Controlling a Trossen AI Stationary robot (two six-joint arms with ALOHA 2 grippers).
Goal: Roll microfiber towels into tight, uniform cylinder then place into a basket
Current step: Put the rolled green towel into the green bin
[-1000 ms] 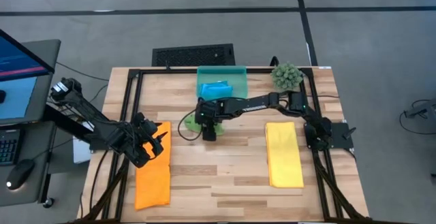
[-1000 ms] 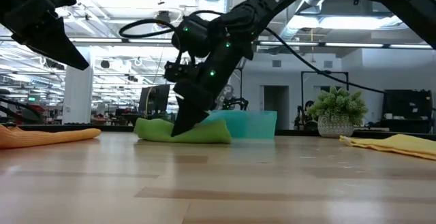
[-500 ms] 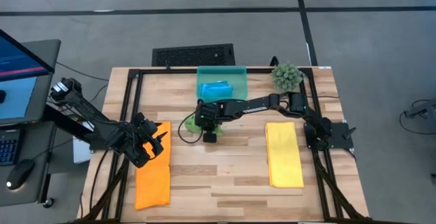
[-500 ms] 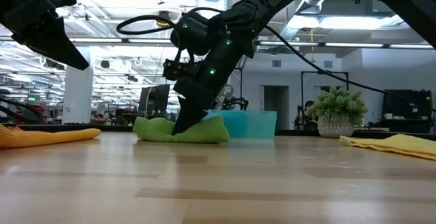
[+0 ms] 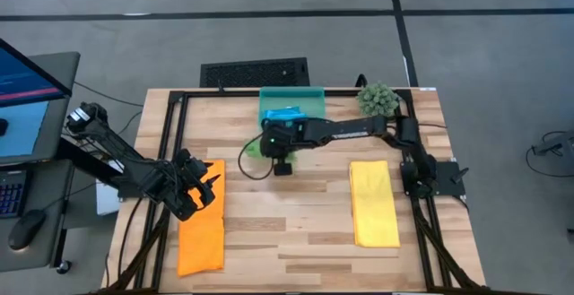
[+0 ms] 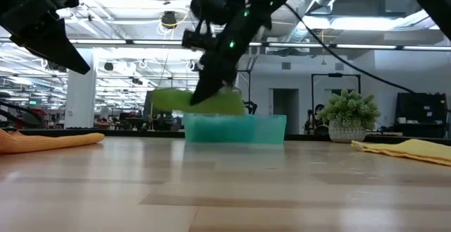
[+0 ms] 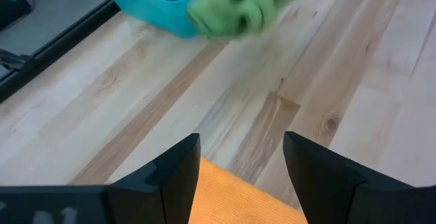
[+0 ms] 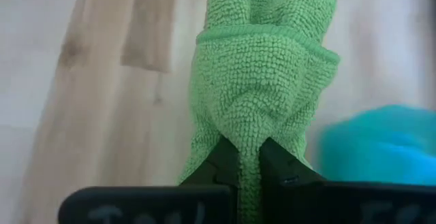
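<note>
Green microfiber towel [image 6: 201, 101], a loosely rolled soft bundle, is pinched in my right gripper [image 8: 248, 157], fingers closed tight on its folds. A second ago it lay on the wooden table [image 5: 296, 232] left of the translucent teal plastic basket [image 6: 236, 129]; now it's lifted clear, hanging above the table in front of the basket. Long axis runs roughly level, left-right. My left gripper [image 7: 242, 166] hovers half open over the flat orange towel [image 5: 201, 228].
</note>
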